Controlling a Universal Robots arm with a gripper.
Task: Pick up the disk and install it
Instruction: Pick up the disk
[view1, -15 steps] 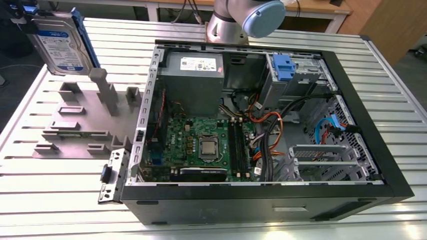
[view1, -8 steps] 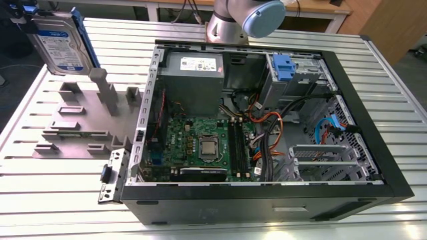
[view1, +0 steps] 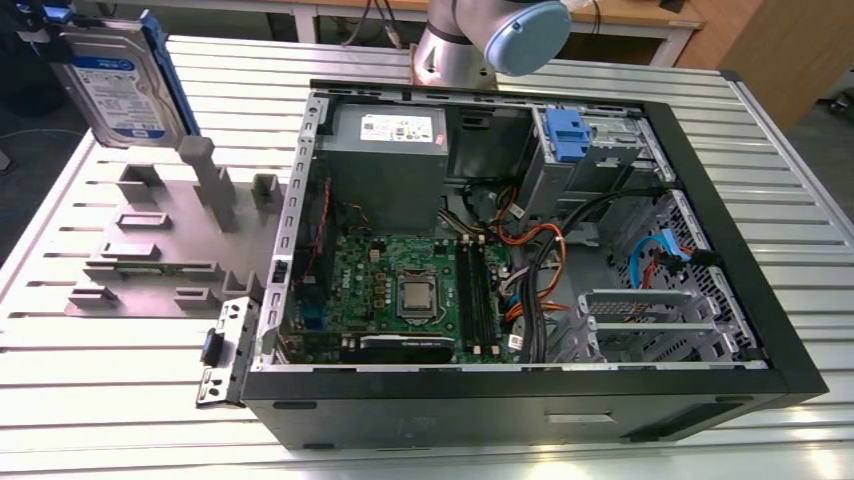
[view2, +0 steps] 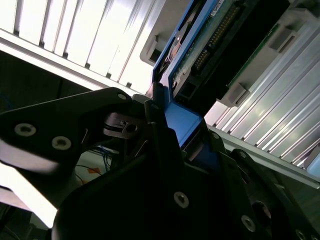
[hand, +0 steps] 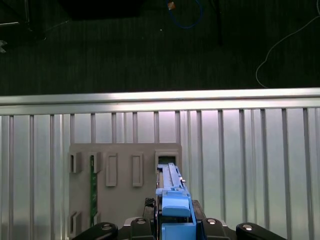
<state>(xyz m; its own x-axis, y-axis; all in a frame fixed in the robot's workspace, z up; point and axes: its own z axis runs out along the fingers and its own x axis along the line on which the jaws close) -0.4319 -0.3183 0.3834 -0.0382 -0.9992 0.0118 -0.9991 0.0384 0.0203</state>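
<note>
Disk (view1: 123, 88) held aloft at the exterior view's left, above the fixture (view1: 158, 240).
End effector (view2: 182, 125) clamps its blue frame (hand: 175, 207); likely rigid, weighty, shock-sensitive, best held by frame edges. Open computer case (view1: 763, 300) stands at that view's right.

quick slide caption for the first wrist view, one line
The claw grips the disk edge-on by its blue frame over the grey slotted holder on the slatted metal table.
</note>
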